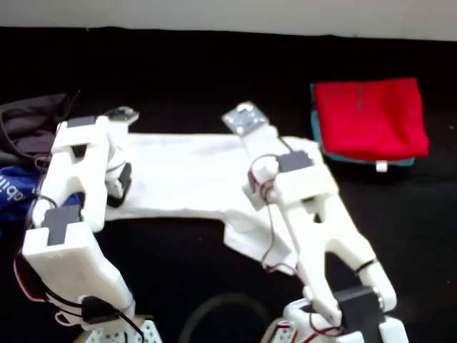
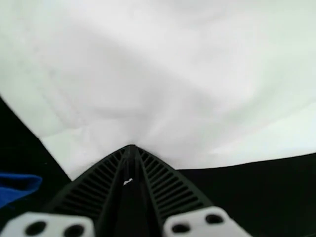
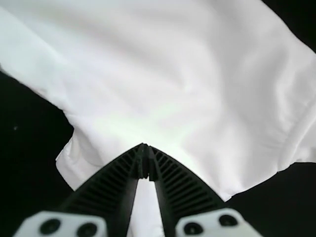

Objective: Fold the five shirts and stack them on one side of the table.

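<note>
A: Where was the white shirt [image 1: 186,175]?

B: In the middle of the black desk [image 1: 178,71], lying mostly flat, between the two arms. One corner of it reached toward the front, under the right arm.

A: And the left tool [image 2: 131,147]?

B: It was pressed together on the white shirt, at the shirt's left edge. The cloth made small wrinkles right at the tips.

A: The right tool [image 3: 143,146]?

B: Also clamped on the same shirt, approx. at its right part. The tips met, w/ a strip of white cloth showing between the fingers [image 3: 113,182] lower down.

A: Other shirts?

B: A red shirt [image 1: 371,118] lay folded on top of a teal shirt [image 1: 319,139], at the far right side of the desk, apart from the white one. At the left edge was a crumpled dark shirt [image 1: 28,118], and a blue shirt [image 1: 11,196] nearer to the front, just beside the left arm.
</note>
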Action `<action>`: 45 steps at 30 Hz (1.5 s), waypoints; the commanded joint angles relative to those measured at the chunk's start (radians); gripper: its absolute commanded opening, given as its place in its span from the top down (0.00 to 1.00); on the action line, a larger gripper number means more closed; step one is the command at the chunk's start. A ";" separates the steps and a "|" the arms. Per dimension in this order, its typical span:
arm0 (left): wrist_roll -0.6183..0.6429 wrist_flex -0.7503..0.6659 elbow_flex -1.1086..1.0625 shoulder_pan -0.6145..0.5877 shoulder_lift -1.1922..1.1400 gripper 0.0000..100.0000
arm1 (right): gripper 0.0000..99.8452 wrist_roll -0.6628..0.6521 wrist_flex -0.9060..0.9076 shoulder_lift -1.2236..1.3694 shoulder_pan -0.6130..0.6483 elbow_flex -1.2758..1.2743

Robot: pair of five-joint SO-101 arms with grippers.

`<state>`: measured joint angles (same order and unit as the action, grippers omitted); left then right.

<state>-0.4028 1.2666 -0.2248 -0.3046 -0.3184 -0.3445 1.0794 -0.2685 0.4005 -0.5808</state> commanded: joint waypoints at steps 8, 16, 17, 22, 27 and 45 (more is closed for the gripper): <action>-0.009 0.083 -0.013 -0.027 0.051 0.99 | 0.99 -0.002 0.005 -0.077 0.085 -0.130; -0.003 -0.147 -0.101 -0.022 0.015 0.99 | 0.99 -0.002 0.004 -0.067 0.223 -0.140; -0.003 -0.147 -0.101 -0.024 0.013 0.99 | 0.99 -0.002 -0.001 -0.062 0.245 -0.143; -0.003 -0.146 -0.104 -0.025 0.013 0.99 | 0.99 -0.002 -0.076 0.024 0.263 -0.157; -0.003 -0.146 -0.102 -0.025 0.010 0.99 | 0.94 0.005 -0.097 0.166 0.223 -0.124; -0.003 -0.146 -0.101 -0.025 0.007 0.99 | 0.91 -0.002 -0.077 0.047 0.200 -0.079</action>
<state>-0.4012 1.1439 -0.3230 -0.3168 -0.2984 -0.3445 1.0165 -0.1841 0.6153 -0.7020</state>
